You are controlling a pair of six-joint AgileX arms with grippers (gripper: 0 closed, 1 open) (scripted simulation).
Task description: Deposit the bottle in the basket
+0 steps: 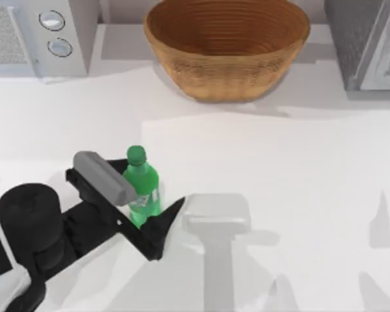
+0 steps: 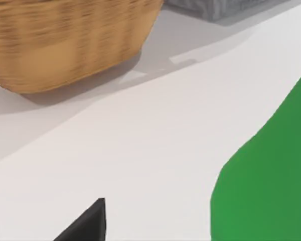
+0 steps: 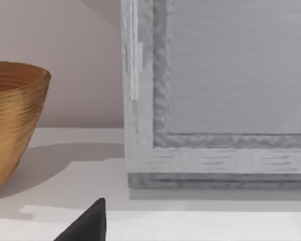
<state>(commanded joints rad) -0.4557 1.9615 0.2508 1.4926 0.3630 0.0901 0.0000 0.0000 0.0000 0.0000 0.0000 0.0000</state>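
The green bottle (image 1: 142, 186) stands upright on the white table, left of the middle and toward the front. My left gripper (image 1: 149, 188) is open around it: one black finger (image 1: 172, 214) lies to its right with a small gap, and the other is partly hidden under the grey wrist camera. In the left wrist view the bottle (image 2: 271, 175) looms close, well apart from the fingertip (image 2: 90, 223). The wicker basket (image 1: 227, 49) sits at the back centre with nothing visible inside, and its wall (image 2: 65, 45) rises beyond the bottle. My right gripper is open, one fingertip (image 3: 90, 223) showing, facing the grey box-shaped appliance.
A white appliance with two round dials (image 1: 42, 32) stands at the back left. A grey box-shaped appliance (image 1: 370, 42) stands at the back right, close in front of the right wrist camera (image 3: 215, 100). Bare tabletop (image 1: 260, 149) lies between bottle and basket.
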